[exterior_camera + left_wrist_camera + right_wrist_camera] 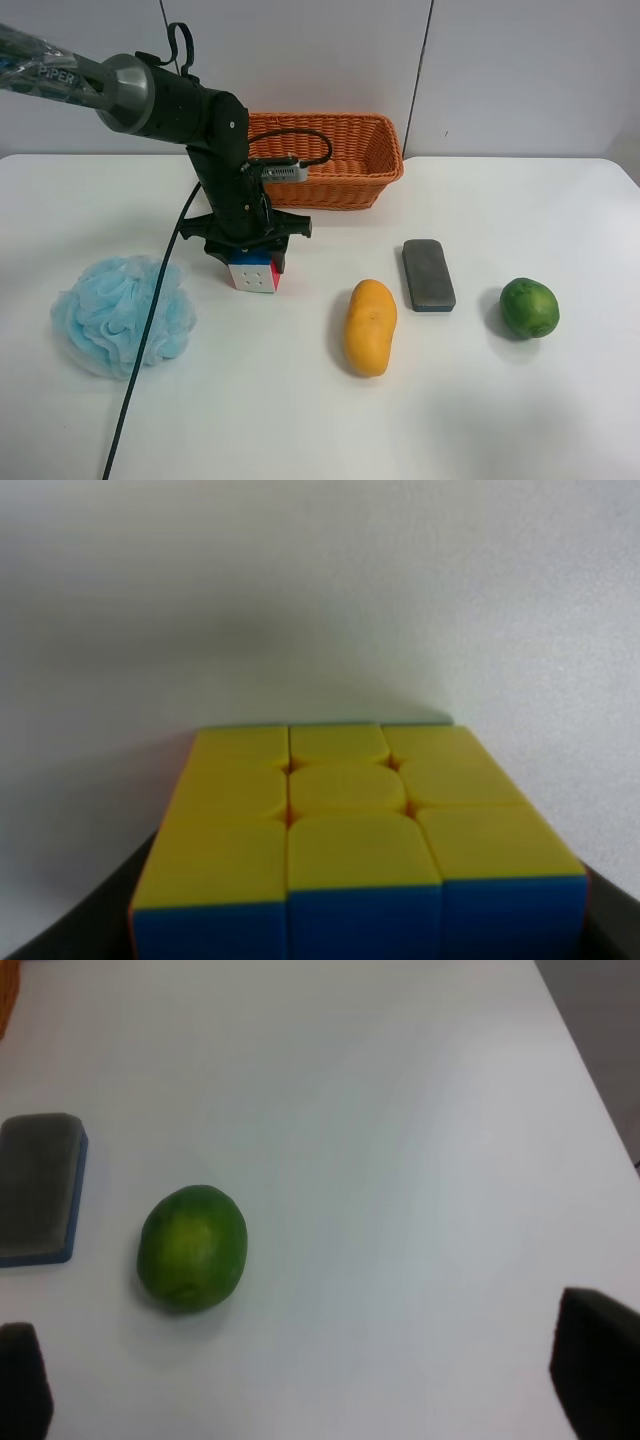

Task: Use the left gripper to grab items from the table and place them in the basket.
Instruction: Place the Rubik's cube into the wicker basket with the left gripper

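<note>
The puzzle cube (pixel 253 277) rests on the white table (pixel 500 420), showing white and pink-red faces. The left gripper (pixel 252 258) comes down over it from above, one finger on each side, at the end of the black arm at the exterior high view's left. In the left wrist view the cube (pixel 350 820) fills the lower middle of the frame with its yellow and blue faces, and dark fingers (pixel 60 940) hug its lower corners. The wicker basket (pixel 340 180) stands behind the arm. The right gripper (pixel 310 1370) is open and empty above the table.
A blue mesh bath puff (pixel 122 315) lies left of the cube. A yellow mango (pixel 370 327), a grey block (pixel 428 274) and a green round fruit (pixel 529 308) lie to its right. The right wrist view shows the fruit (pixel 190 1248) and the block (pixel 38 1188).
</note>
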